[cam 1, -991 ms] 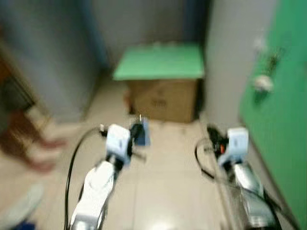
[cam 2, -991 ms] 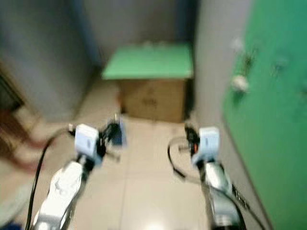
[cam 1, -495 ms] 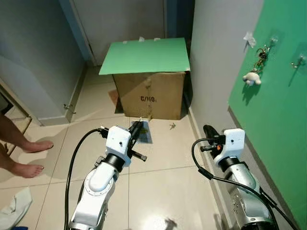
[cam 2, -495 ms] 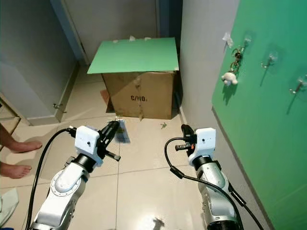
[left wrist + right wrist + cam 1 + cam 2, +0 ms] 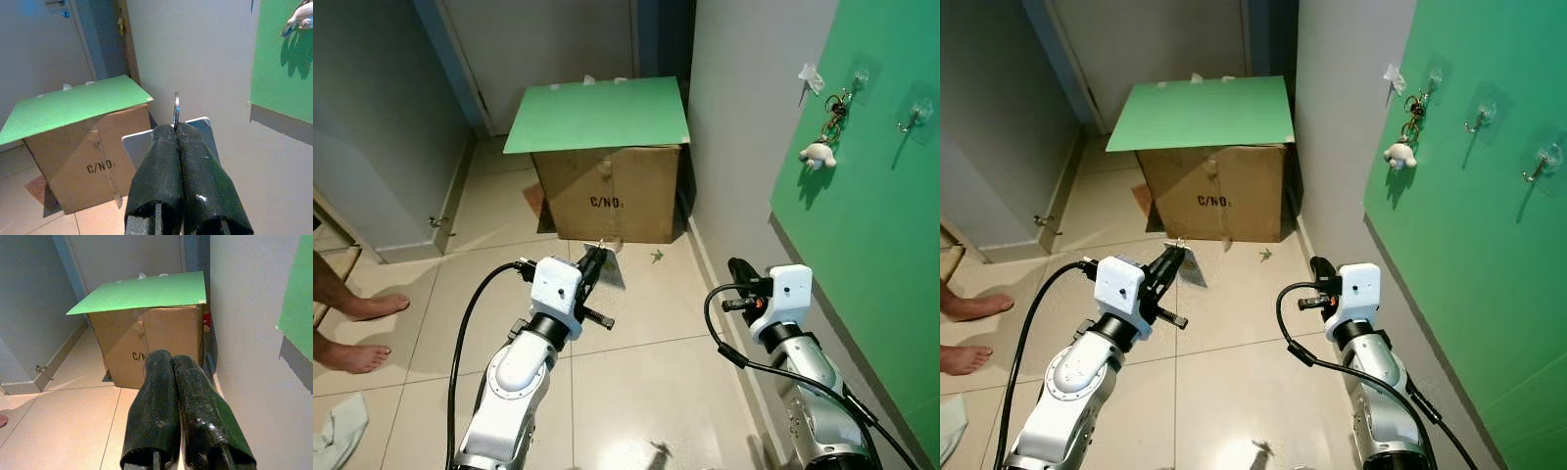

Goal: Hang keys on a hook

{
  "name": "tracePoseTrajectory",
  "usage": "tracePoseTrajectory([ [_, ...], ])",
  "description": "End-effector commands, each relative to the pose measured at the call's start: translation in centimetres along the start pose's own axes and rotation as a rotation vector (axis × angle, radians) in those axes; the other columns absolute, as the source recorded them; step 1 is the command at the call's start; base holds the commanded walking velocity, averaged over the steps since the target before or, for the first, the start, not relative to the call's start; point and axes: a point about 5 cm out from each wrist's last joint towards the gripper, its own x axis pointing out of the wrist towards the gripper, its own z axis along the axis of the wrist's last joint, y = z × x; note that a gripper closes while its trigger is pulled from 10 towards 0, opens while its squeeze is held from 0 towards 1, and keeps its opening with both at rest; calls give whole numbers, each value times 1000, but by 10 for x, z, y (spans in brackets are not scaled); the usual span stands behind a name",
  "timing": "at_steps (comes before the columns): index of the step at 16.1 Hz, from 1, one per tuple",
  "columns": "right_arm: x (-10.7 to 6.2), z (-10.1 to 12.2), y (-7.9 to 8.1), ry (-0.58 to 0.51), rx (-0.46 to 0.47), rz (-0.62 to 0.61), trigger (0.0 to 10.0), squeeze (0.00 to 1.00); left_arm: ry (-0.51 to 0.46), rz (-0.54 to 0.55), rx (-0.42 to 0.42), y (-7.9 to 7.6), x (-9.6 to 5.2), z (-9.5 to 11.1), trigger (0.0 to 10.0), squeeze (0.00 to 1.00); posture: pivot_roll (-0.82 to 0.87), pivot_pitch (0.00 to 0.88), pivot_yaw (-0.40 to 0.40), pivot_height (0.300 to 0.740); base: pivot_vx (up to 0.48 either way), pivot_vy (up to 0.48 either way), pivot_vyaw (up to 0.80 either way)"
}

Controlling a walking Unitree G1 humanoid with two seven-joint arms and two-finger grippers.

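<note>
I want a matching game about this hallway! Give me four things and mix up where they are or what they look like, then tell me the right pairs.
Things:
1. key ring
2. cardboard box
3. plush keychain
4. bare feet

Descriptions:
A. hangs from a hook on the green wall panel
B. on the floor tiles at the robot's left
C. pinched in the shut jaws of the left gripper
D. has a green sheet lying on top

Pairs: 1-C, 2-D, 3-A, 4-B
</note>
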Motion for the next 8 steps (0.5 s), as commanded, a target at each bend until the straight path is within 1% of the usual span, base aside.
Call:
tracePoseTrajectory([
  [1, 1, 1, 0, -8, 11, -2, 10000, 0, 5, 0, -11, 2, 1, 1, 0, 0, -226, 0, 109, 740, 0, 0, -619],
  [2, 1, 0, 0, -7, 13, -3, 10000, 0, 12, 1, -3, 2, 2, 1, 0, 0, -227, 0, 109, 740, 0, 247, -619],
  [8, 1, -1, 0, -2, 14, -7, 10000, 0, 15, -17, -23, 0, 2, 0, 0, 0, -229, 0, 110, 740, -280, 392, -619],
])
